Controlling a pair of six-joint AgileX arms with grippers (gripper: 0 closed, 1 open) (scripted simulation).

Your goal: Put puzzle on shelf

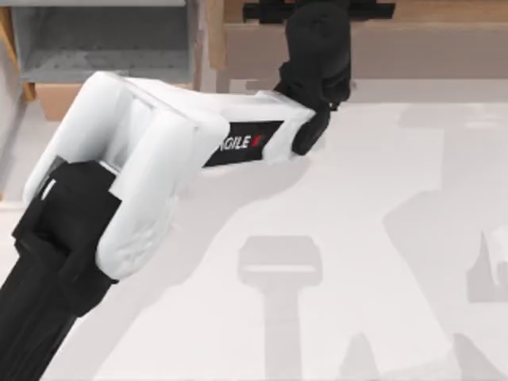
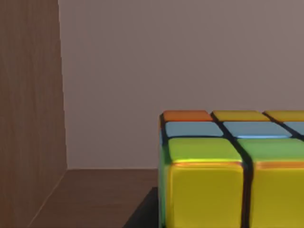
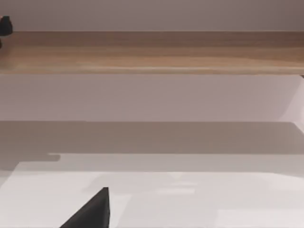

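The puzzle, a cube of yellow, green, blue and orange squares with black gaps, fills the near corner of the left wrist view. It rests low inside the shelf, beside the wooden side post and in front of a grey-brown back face. In the top view my left arm reaches from the lower left to the back, with my left gripper over the shelf. The cube is hidden under it there. The right wrist view shows the long board of the shelf.
A smaller grey-lined box with a wooden front stands at the back left, next to the shelf. The white table spreads in front of both. My right arm is parked at the right edge; its gripper shows as a dark wedge.
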